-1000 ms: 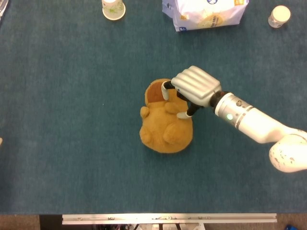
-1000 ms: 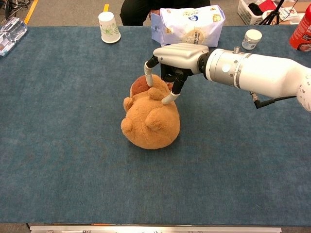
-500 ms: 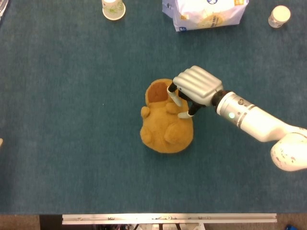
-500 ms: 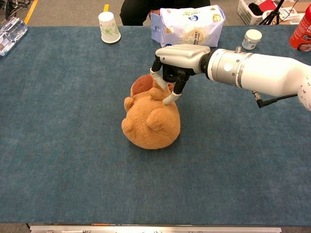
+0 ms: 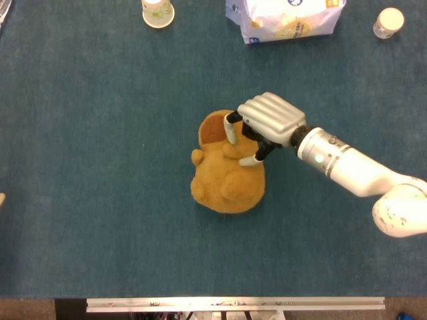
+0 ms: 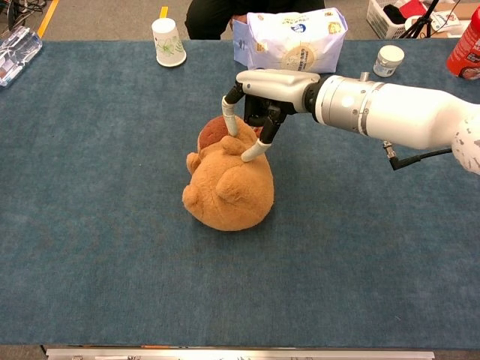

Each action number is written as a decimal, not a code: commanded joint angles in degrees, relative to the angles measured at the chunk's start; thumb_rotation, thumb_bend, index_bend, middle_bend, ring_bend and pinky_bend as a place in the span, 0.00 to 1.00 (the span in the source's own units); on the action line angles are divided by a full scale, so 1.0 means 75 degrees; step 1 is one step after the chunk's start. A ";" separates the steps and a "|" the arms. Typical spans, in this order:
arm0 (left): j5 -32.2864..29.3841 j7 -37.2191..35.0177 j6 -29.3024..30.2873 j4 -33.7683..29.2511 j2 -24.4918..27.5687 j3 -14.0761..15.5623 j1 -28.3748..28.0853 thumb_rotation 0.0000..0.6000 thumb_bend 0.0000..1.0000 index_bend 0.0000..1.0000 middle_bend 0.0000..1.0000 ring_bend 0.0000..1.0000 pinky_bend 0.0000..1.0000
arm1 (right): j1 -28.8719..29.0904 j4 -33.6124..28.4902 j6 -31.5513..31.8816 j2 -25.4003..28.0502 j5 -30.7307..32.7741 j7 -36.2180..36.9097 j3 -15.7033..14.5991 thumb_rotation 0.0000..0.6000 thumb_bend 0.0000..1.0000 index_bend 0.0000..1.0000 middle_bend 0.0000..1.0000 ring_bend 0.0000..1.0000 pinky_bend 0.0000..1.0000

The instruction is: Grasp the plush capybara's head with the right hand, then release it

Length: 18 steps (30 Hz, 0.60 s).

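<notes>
- Fingertips [image 6: 256,149] of the right hand [image 5: 267,122] curl down onto the plush capybara's head [image 6: 219,133], pinching it as the grasp step demands.
- Capybara body [image 5: 228,180] lies on the table [image 5: 100,167], below the fingers.

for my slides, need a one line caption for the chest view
Right hand grips the plush capybara by its head on a blue table.

Golden-tan plush capybara [image 6: 229,187] with a darker brown snout; silver-white robot hand [image 6: 259,94] with pale fingertips [image 6: 253,152]; dark teal worktop [image 6: 97,210]; white-and-blue bag [image 6: 289,41].
</notes>
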 commanded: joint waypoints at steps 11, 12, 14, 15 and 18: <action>0.0008 -0.0023 -0.0006 0.0014 -0.0014 0.0005 0.0012 1.00 0.10 0.55 0.60 0.47 0.62 | 0.0041 0.0155 -0.0549 0.0079 0.0338 0.1017 0.0203 1.00 0.02 0.54 1.00 1.00 1.00; 0.0006 -0.0021 -0.0010 0.0013 -0.0016 0.0004 0.0011 1.00 0.10 0.55 0.60 0.47 0.62 | 0.0032 0.0163 -0.0545 0.0082 0.0345 0.1062 0.0210 1.00 0.02 0.54 1.00 1.00 1.00; 0.0006 -0.0019 -0.0012 0.0011 -0.0021 0.0001 0.0009 1.00 0.10 0.55 0.60 0.47 0.62 | 0.0012 0.0182 -0.0507 0.0077 0.0351 0.1120 0.0202 1.00 0.02 0.54 1.00 1.00 1.00; 0.0007 -0.0016 -0.0015 0.0010 -0.0023 0.0001 0.0008 1.00 0.10 0.55 0.60 0.47 0.62 | 0.0004 0.0193 -0.0484 0.0068 0.0352 0.1138 0.0191 1.00 0.02 0.54 1.00 1.00 1.00; 0.0014 -0.0012 -0.0019 0.0006 -0.0030 0.0002 0.0004 1.00 0.10 0.55 0.60 0.47 0.62 | 0.0009 0.0228 -0.0488 0.0042 0.0386 0.1182 0.0156 1.00 0.02 0.54 1.00 1.00 1.00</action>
